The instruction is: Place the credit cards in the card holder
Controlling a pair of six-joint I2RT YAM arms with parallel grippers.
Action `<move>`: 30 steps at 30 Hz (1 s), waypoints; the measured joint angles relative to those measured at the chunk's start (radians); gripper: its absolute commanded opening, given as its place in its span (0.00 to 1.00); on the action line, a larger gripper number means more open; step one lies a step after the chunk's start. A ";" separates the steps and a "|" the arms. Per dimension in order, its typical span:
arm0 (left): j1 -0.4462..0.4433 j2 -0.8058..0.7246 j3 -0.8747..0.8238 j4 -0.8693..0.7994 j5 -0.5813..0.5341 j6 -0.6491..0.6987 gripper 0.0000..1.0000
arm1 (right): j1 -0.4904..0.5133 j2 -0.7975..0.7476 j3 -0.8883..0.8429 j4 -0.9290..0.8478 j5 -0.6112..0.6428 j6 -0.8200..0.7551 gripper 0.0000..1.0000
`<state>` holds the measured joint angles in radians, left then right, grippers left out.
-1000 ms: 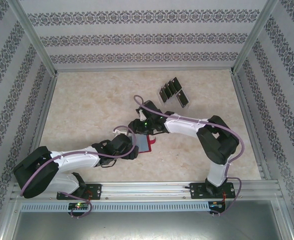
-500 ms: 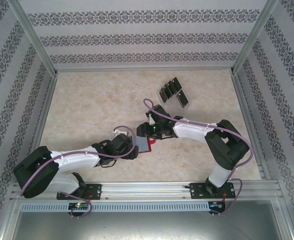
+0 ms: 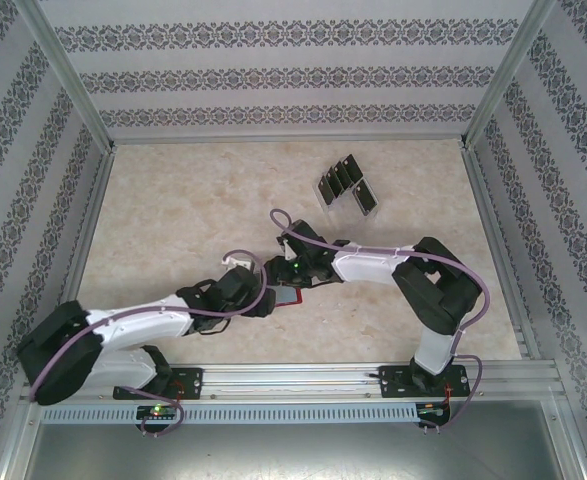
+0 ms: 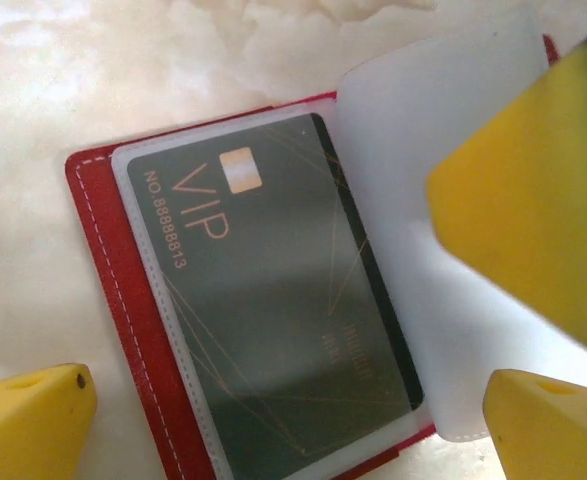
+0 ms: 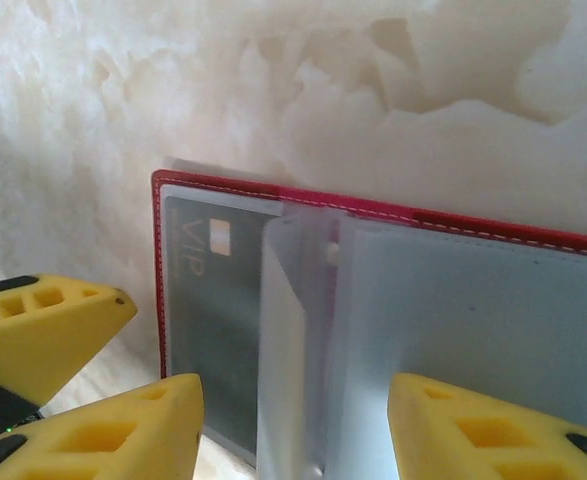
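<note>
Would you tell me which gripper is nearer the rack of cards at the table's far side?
Right. The right gripper is at the far edge of the red wallet, toward the rack; the left gripper is at its near-left edge, farther off.

Marbled table (image 3: 173,210): red card holder (image 3: 291,297) (open), clear card stand (image 3: 345,185).

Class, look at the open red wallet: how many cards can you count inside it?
1: a dark VIP card under clear plastic against the wallet cover. The frosted sleeves beside it may hide more.
</note>
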<state>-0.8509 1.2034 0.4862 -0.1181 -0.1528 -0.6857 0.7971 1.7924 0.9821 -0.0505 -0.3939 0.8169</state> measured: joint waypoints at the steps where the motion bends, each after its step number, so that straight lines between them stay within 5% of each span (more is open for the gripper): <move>1: 0.000 -0.043 -0.002 -0.009 -0.006 -0.003 1.00 | 0.002 0.000 0.006 0.000 -0.002 0.003 0.52; 11: 0.000 -0.453 -0.035 -0.209 -0.115 -0.085 1.00 | 0.056 0.067 0.137 0.000 -0.020 0.042 0.52; 20: 0.000 -0.449 -0.035 -0.284 -0.148 -0.140 1.00 | 0.102 0.204 0.255 -0.046 -0.023 0.068 0.52; 30: 0.002 -0.374 -0.020 -0.283 -0.132 -0.125 1.00 | 0.048 0.105 0.302 -0.148 -0.008 0.058 0.52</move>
<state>-0.8490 0.8291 0.4664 -0.4015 -0.2844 -0.8104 0.8455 1.8977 1.2842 -0.1982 -0.4015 0.8749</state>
